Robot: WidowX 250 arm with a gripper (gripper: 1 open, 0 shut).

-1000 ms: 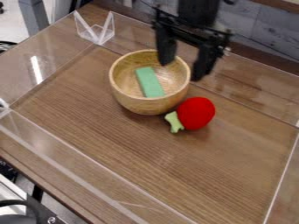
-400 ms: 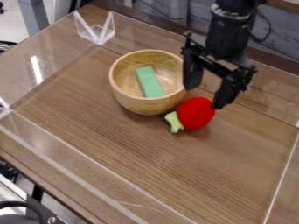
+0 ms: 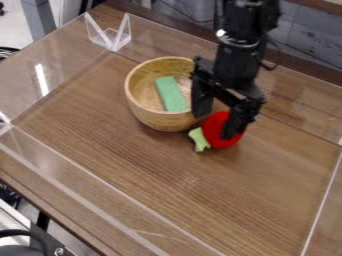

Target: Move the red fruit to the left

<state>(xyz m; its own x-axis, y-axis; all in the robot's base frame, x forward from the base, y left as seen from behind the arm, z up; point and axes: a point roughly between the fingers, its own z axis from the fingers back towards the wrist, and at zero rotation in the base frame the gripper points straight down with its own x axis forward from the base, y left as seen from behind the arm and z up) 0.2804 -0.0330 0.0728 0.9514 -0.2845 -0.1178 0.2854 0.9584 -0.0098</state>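
Note:
The red fruit [image 3: 229, 136], with a green leafy stem [image 3: 199, 139], lies on the wooden table just right of the wooden bowl [image 3: 166, 95]. My gripper [image 3: 222, 115] points straight down right over it, jaws open, one black finger [image 3: 203, 104] to the fruit's left and the other in front of its right half. The fingers straddle the fruit and hide part of its top. I cannot tell whether they touch it.
A flat light-green block [image 3: 170, 92] lies inside the bowl. Clear acrylic walls [image 3: 54, 70] ring the table, with a clear bracket [image 3: 108, 32] at the back left. Bare wood stretches left of and in front of the bowl.
The gripper has come from behind the bowl to the right and down, and now straddles the red fruit. It stayed open. The fruit and bowl have not moved.

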